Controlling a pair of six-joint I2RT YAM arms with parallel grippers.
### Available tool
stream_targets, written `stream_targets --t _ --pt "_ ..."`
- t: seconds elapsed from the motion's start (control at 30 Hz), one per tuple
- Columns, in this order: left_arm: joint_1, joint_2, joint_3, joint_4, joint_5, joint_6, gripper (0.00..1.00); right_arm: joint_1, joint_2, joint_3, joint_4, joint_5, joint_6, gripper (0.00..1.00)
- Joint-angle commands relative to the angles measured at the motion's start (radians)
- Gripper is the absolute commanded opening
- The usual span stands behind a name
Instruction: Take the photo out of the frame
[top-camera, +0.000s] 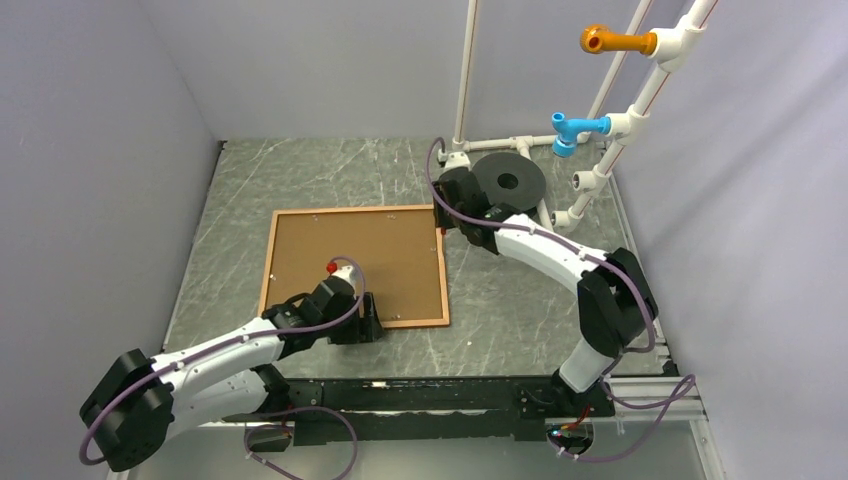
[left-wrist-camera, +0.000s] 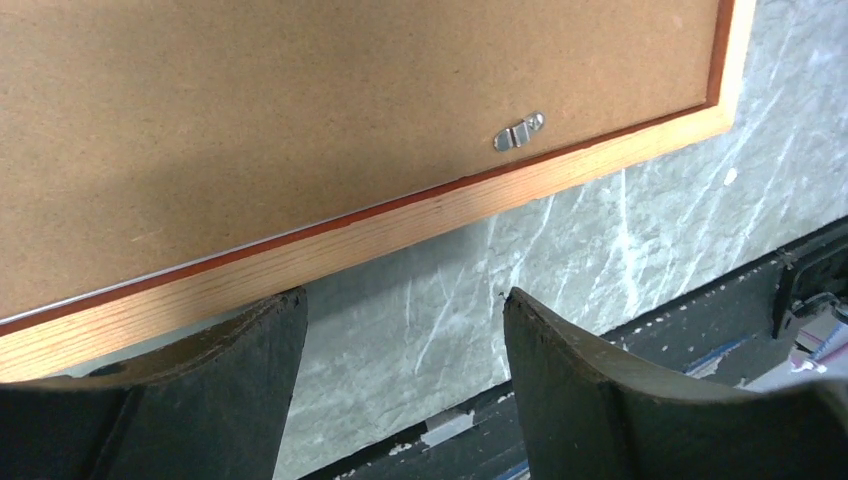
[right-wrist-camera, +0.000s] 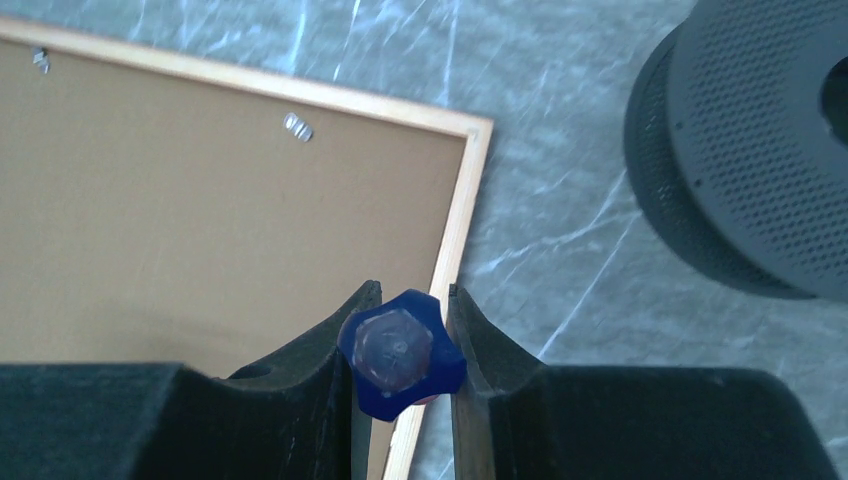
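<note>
One frame (top-camera: 350, 210) lies flat and face down on the grey marbled tabletop (top-camera: 520, 310), its back turned up. Its rails are thin, of pale reddish-brown wood with visible grain, and a darker red-brown lip runs along their inner edge. A plain brown backing panel (top-camera: 390, 255) fills the frame from rail to rail. Small silver metal clips sit on the panel just inside the rails: one (left-wrist-camera: 518, 131) near the frame's near right corner, another (right-wrist-camera: 297, 126) by its far rail. A fine pale line runs between the panel and the near rail's lip. The photo does not show from this side; whether it lies under the panel cannot be told.

At the frame's near rail the left fingers (left-wrist-camera: 250, 340) stand wide apart with nothing between them, their tips just outside the rail, over bare tabletop. At the frame's far right corner the right fingers (right-wrist-camera: 310, 350) are clamped on a blue knob (right-wrist-camera: 400, 350) with a clear hexagonal end, held above the right rail. A black perforated disc (top-camera: 510, 180) rests beyond that same corner, apart from the frame.
</note>
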Motion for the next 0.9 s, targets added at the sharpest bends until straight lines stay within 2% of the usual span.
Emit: stream_targets --t 0.0,0.2,0.47,0.87 --pt "0.016 -0.008 0.012 0.108 0.08 0.059 0.76 -0.04 0.042 0.1 0.026 -0.015 -0.029 0.0" --pt "0.016 0.032 -0.034 0.185 0.141 0.032 0.75 -0.069 0.134 0.209 0.011 -0.043 -0.063 0.0" --pt "0.016 0.019 -0.076 0.219 0.148 0.017 0.77 -0.092 0.224 0.293 0.0 -0.102 -0.035 0.0" --pt "0.016 0.033 -0.067 0.23 0.151 0.022 0.77 -0.09 0.187 0.202 -0.011 -0.123 -0.014 0.0"
